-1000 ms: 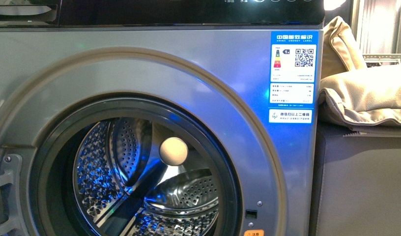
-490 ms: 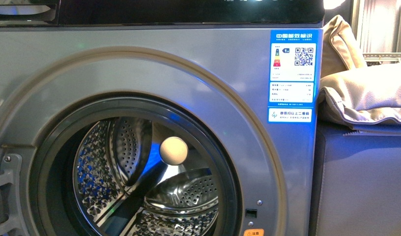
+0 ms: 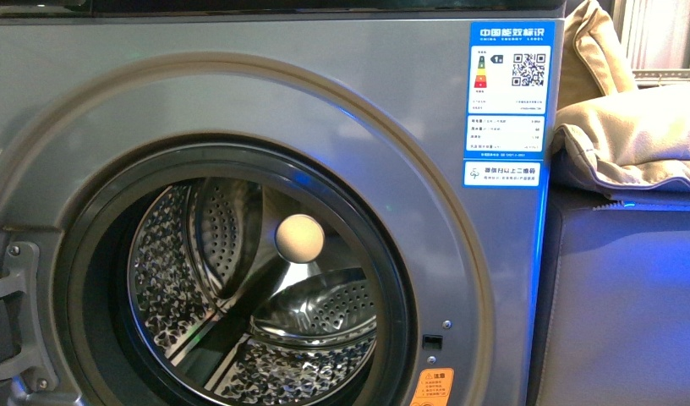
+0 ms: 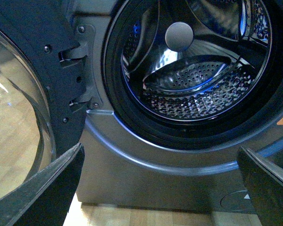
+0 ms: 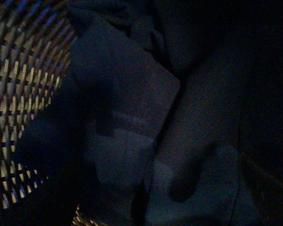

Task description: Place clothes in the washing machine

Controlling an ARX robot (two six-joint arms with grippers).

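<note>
Silver-grey washing machine (image 3: 240,93) fills the front view. Its door (image 4: 19,56) is swung fully open to one side, glass showing in the left wrist view. Porthole mouth clear, perforated steel drum (image 3: 265,338) holds nothing visible. Beige padded fabric (image 3: 629,144) sits on the cabinet (image 3: 629,313) beside the machine, not part of the job.

The clothes (image 5: 132,117) show only in the right wrist view: dark navy fabric, crumpled in folds, lying in a woven basket (image 5: 19,84), very close to the camera. None of it is in the drum yet.

Left tool (image 4: 160,148) is spread wide and holds nothing, hanging low in front of the porthole, apart from the door. Right tool: fingers not visible in the dim picture, can't tell if it is wide or gripping.

Likely step: right arm picks the garment out of the basket. To do it well:
- Pinch a thick fold, not a single thin layer.
- Lift until the floppy tail is free of the weave.
- Enter through the middle of the mouth, off the dark rubber seal (image 4: 114,94).
- Let go deep inside so no edge trails over the lip.
- Keep the left arm out of the path.
</note>
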